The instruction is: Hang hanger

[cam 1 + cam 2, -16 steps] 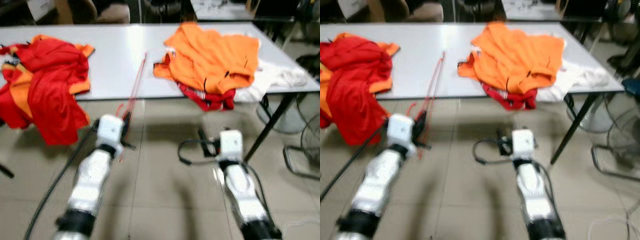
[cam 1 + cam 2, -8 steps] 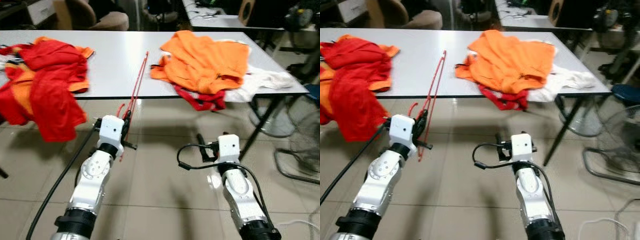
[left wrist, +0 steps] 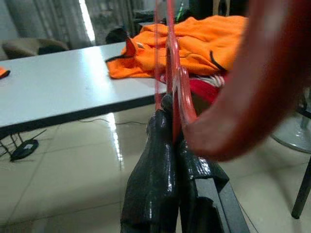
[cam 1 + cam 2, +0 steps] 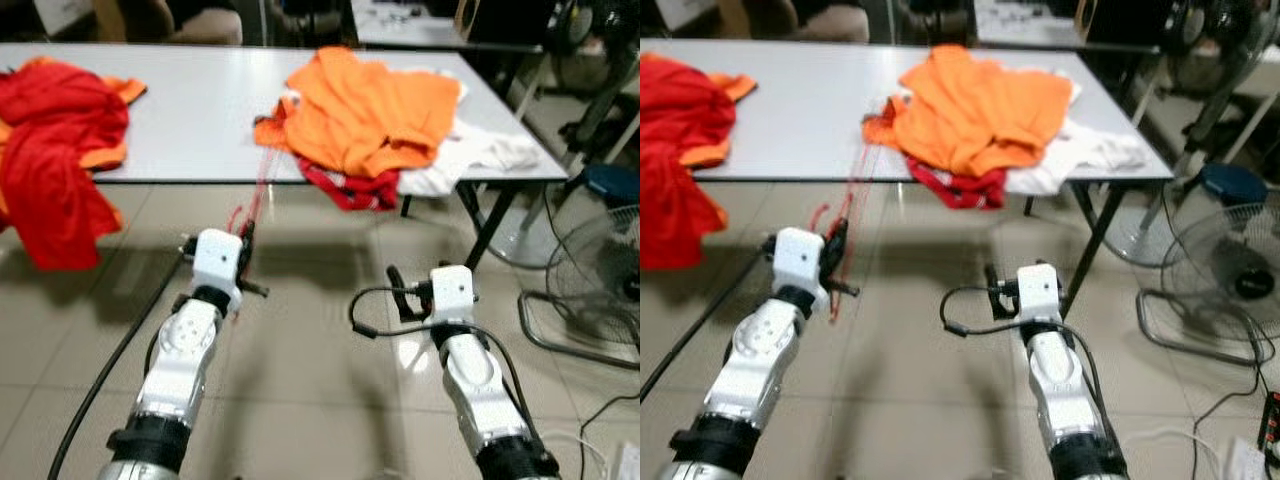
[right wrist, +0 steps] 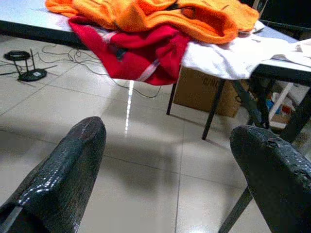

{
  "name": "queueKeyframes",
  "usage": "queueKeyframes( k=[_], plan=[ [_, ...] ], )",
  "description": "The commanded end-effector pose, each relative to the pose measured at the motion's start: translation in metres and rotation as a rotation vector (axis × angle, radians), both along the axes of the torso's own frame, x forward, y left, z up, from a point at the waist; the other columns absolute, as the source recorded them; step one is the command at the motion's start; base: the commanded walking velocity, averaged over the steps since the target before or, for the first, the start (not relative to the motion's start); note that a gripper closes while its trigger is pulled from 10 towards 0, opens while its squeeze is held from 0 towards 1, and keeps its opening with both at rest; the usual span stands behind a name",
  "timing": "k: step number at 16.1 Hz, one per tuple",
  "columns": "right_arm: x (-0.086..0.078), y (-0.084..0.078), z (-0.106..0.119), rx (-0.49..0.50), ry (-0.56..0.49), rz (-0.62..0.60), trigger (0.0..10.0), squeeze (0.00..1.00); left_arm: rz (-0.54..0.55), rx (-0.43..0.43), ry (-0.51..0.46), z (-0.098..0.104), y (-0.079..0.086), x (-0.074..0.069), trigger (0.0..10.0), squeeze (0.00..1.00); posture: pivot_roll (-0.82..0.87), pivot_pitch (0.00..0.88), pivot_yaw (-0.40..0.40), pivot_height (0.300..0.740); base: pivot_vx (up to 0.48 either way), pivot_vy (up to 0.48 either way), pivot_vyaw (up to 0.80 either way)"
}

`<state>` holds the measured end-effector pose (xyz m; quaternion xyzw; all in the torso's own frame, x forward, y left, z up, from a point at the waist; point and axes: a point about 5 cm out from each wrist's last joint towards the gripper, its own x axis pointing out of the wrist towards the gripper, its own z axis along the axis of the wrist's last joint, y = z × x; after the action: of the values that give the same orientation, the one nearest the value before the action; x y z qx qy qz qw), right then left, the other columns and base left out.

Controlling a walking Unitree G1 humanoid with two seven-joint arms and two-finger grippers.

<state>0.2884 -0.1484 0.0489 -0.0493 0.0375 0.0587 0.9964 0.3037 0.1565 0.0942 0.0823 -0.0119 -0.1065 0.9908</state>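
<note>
Before the long white table [image 4: 200, 110], over the tiled floor [image 4: 300, 370], the left gripper [image 4: 246, 243] has its two black fingers [image 3: 160, 165] pressed tight together on the red hanger [image 4: 845, 215]. This thin wire hanger is clamped near its hook, which curls out on the side of the gripper away from the table's right end. From the fingers the two thin red bars rise up toward the table edge and reach just beside the orange garment [image 4: 365, 105], but the bars are blurred there, so I cannot tell if the tip touches the cloth or the table top. The orange garment lies in a heap on the right half of the table, with a red piece of clothing [image 5: 129, 51] hanging over the front edge under it and a white cloth [image 4: 470, 155] spread toward the right corner of the table. At the left end of the table a pile of red clothes [image 4: 55, 140] lies partly on the top and partly hanging down over the edge. The right gripper [image 5: 170, 160] is held low in front of the table's right half, its fingers spread wide apart with nothing between them. To the right of the table a floor fan [image 4: 1225, 275] stands on the tiles.
</note>
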Motion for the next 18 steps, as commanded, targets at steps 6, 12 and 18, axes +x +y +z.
queueKeyframes(
  k=[6, 12, 18],
  plan=[
    [-0.0001, -0.0116, -0.0043, -0.019, 0.021, -0.014, 10.0, 0.00, -0.042, -0.064, 0.003, -0.0013, -0.0126, -0.0048, 10.0, 0.00, 0.00, 0.000, -0.014, 0.740, 0.040, -0.209, 0.00],
    [0.0019, -0.0126, -0.0021, -0.025, 0.012, -0.010, 10.0, 0.00, -0.026, -0.064, -0.012, 0.0022, -0.0099, -0.0020, 10.0, 0.00, -0.01, 0.000, -0.013, 0.740, 0.469, 0.000, 0.00],
    [0.0026, -0.0128, -0.0016, -0.021, 0.011, -0.014, 10.0, 0.00, -0.023, -0.103, 0.009, 0.0011, -0.0098, -0.0021, 10.0, 0.00, 0.00, 0.000, -0.010, 0.740, 0.472, 0.000, 0.00]
  ],
)
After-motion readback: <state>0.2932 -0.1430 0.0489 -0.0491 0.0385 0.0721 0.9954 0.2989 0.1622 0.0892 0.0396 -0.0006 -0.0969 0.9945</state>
